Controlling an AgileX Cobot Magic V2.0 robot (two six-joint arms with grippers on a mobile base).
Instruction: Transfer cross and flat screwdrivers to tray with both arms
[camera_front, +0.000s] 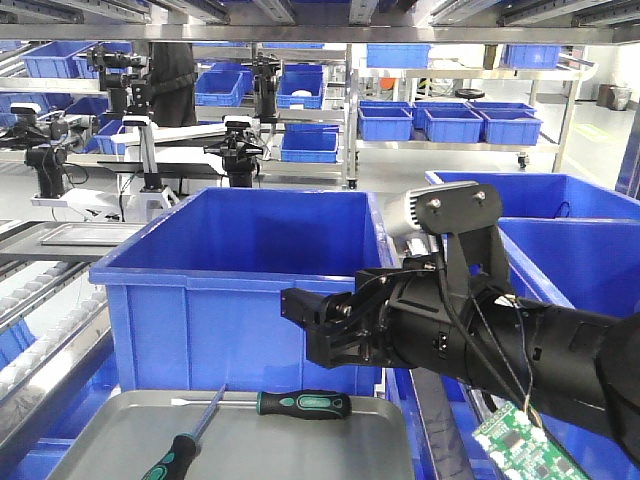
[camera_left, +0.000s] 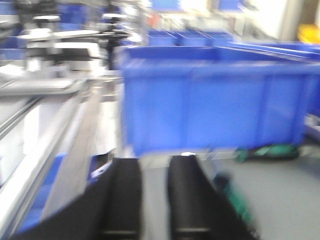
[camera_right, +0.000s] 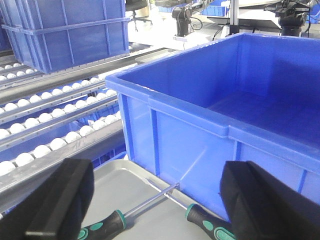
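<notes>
Two screwdrivers with black-and-green handles lie on the grey tray (camera_front: 280, 445). One screwdriver (camera_front: 300, 404) lies crosswise along the tray's far edge. The other screwdriver (camera_front: 172, 458) lies slanted at the front left. I cannot tell their tip types. My right gripper (camera_front: 305, 330) hovers above the tray's right side, wide open and empty. In the right wrist view the gripper (camera_right: 157, 170) frames both screwdrivers, the slanted one (camera_right: 102, 229) and the crosswise one (camera_right: 207, 225). The left wrist view is blurred. There the left gripper (camera_left: 155, 162) has its fingers apart over the tray (camera_left: 285, 200), with nothing between them.
A large blue bin (camera_front: 250, 260) stands right behind the tray and also shows in the right wrist view (camera_right: 200, 100). A roller conveyor (camera_front: 40, 320) runs on the left. More blue bins (camera_front: 560, 230) stand on the right. A green circuit board (camera_front: 525, 440) hangs under my right arm.
</notes>
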